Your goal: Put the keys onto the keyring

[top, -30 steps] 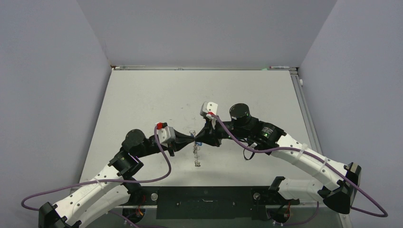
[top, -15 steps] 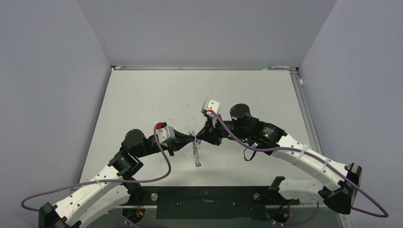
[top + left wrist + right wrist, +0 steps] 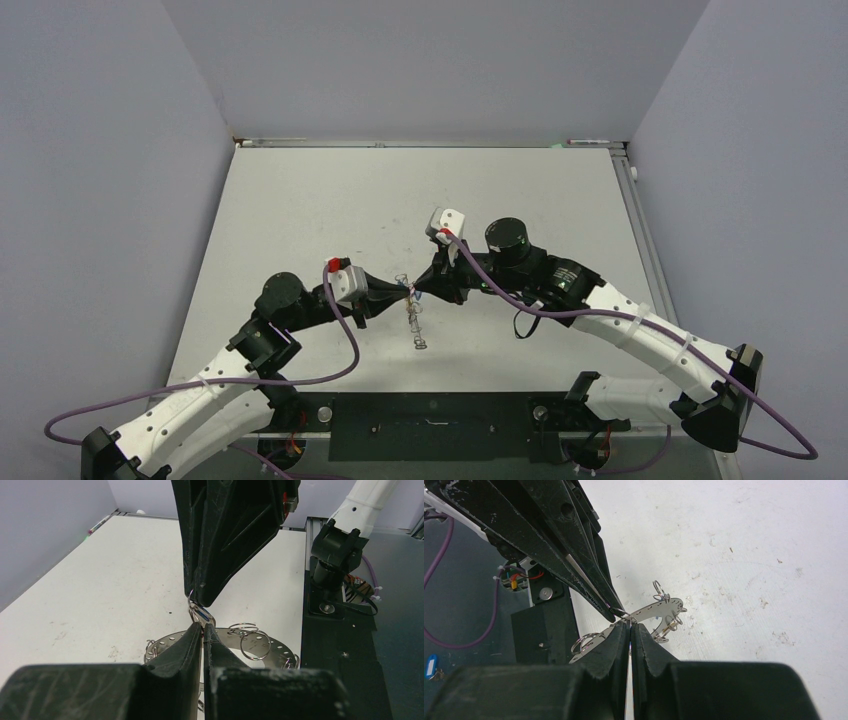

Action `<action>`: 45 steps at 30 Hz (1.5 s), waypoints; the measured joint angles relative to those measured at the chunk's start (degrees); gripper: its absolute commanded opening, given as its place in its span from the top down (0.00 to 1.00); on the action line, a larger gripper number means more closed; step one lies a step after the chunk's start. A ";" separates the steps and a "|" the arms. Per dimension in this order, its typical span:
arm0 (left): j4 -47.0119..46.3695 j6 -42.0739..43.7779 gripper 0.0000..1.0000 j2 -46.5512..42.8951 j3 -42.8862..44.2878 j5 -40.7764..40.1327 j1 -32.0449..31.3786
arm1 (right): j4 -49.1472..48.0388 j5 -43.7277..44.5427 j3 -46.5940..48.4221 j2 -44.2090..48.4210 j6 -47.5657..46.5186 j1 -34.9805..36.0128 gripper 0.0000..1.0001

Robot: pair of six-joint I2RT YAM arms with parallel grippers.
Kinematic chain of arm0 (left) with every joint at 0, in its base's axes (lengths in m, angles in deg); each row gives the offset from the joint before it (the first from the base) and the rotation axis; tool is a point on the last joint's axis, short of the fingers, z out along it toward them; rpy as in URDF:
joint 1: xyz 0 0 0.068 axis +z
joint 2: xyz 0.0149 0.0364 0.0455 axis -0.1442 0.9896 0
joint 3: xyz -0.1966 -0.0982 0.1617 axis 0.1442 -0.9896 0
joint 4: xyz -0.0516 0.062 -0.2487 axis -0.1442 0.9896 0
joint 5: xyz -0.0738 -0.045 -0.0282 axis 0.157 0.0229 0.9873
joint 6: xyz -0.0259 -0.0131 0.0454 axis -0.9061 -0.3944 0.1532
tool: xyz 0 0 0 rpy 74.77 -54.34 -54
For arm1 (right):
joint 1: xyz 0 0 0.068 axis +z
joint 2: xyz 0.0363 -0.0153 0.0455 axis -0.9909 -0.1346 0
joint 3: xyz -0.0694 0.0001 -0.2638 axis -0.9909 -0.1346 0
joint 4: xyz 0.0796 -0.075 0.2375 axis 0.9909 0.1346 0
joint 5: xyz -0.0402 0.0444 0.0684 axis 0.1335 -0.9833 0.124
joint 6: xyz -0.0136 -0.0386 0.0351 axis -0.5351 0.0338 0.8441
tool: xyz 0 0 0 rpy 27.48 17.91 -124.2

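Two closed sets, left fingers [image 3: 179,651], right fingers [image 3: 610,646], one keyring [image 3: 659,611]

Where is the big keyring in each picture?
Top external: the keyring mid-picture, just below where the left gripper meets the right gripper.
Left wrist: low centre, behind the left gripper.
Right wrist: centre, behind the right gripper.
Shared landmark: both grippers meeting tip to tip.

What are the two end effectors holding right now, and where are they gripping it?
Both the left end effector and right end effector pinch, tip to tip, a small split ring by the keyring.
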 measured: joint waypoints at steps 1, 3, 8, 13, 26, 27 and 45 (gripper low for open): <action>0.00 0.02 1.00 -0.04 0.00 -0.02 0.00 | 0.00 0.00 0.00 0.09 0.02 -0.09 0.95; -0.15 0.02 1.00 -0.13 0.00 -0.02 0.00 | -0.02 -0.02 -0.04 0.22 0.15 -0.20 0.95; -0.22 0.02 1.00 -0.46 0.00 -0.02 0.00 | -0.09 -0.04 -0.28 0.22 0.24 -0.22 0.95; -0.42 0.00 1.00 -0.85 0.00 -0.02 0.00 | -0.07 -0.04 -0.59 0.22 0.52 -0.22 0.78; -0.85 0.00 1.00 -1.22 -0.04 0.26 0.00 | -0.02 2.49 -0.63 1.60 -0.17 -0.28 0.37; -0.87 0.00 1.00 -1.22 -0.04 0.26 0.00 | -0.02 2.82 -0.63 2.58 -0.68 -0.28 0.36; -3.04 -0.02 1.00 -1.86 -0.44 2.01 0.00 | -5.51 -3.32 -7.74 11.98 -13.73 -1.01 0.42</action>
